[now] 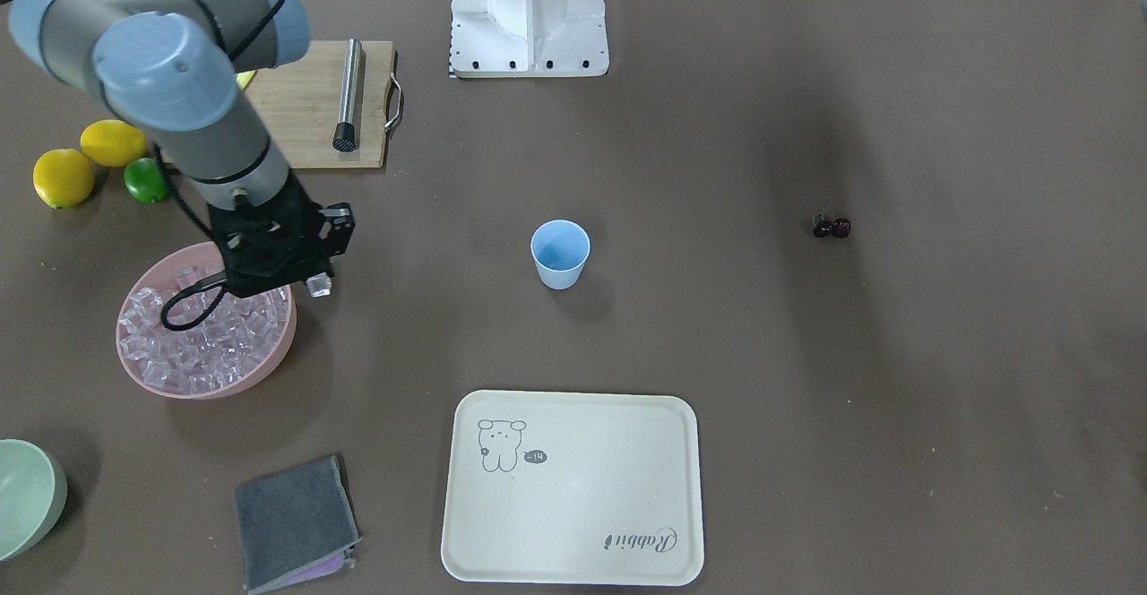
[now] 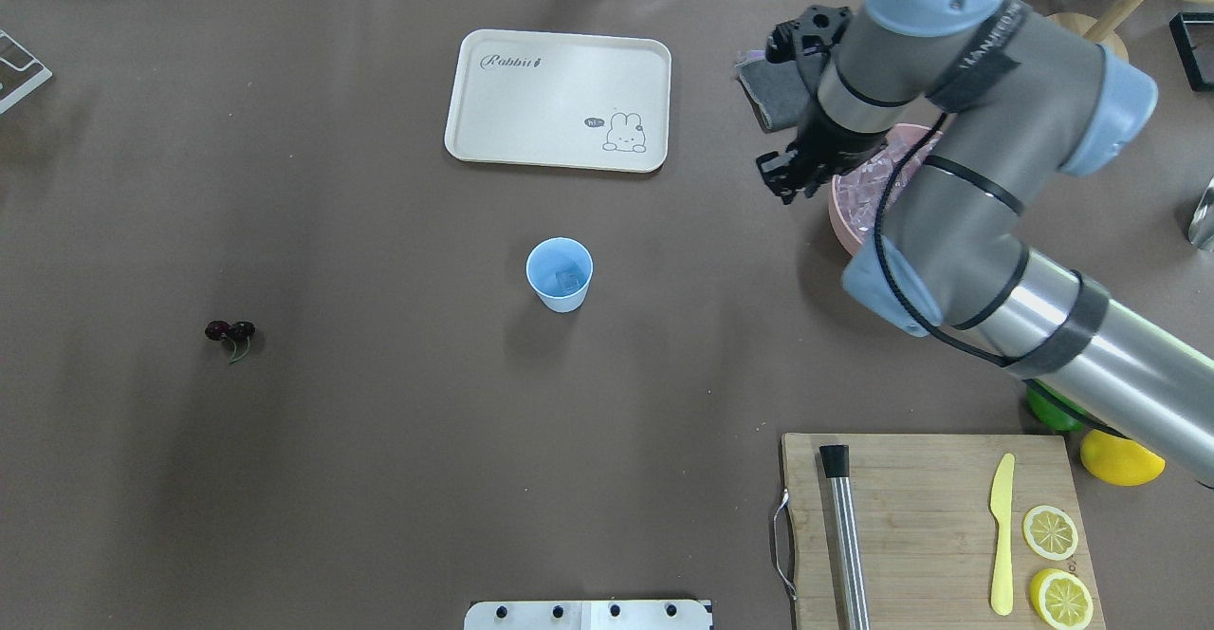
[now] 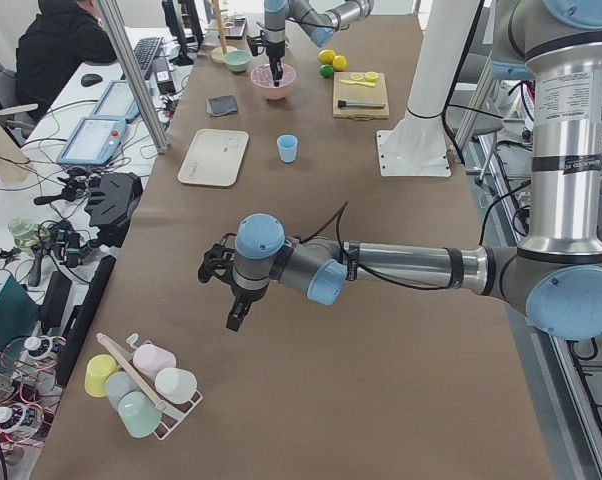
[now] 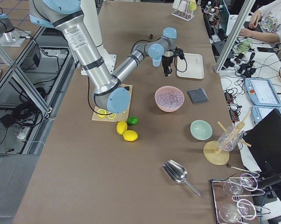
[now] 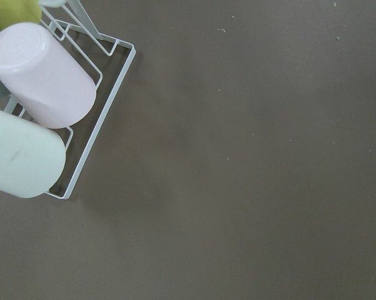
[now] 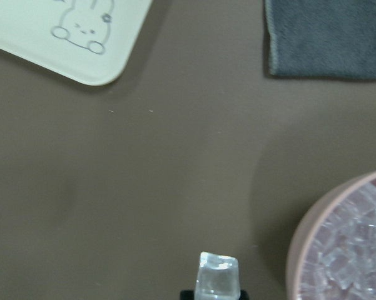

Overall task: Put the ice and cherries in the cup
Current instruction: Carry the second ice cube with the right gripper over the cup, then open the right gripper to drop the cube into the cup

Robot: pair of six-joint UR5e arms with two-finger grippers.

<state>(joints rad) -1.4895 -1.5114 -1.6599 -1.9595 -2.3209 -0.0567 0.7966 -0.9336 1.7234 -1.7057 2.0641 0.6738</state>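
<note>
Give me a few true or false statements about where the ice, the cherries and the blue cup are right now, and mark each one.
1. The right end effector grips a clear glassy ice cube. True.
2. The small light-blue plastic cup stands on the cream rectangular tray. False: it stands upright on the table, apart from the tray.
3. The dark red pair of cherries lies on the table, well away from the cup. True.
4. The wide pink bowl is empty. False: it is filled with ice cubes.
</note>
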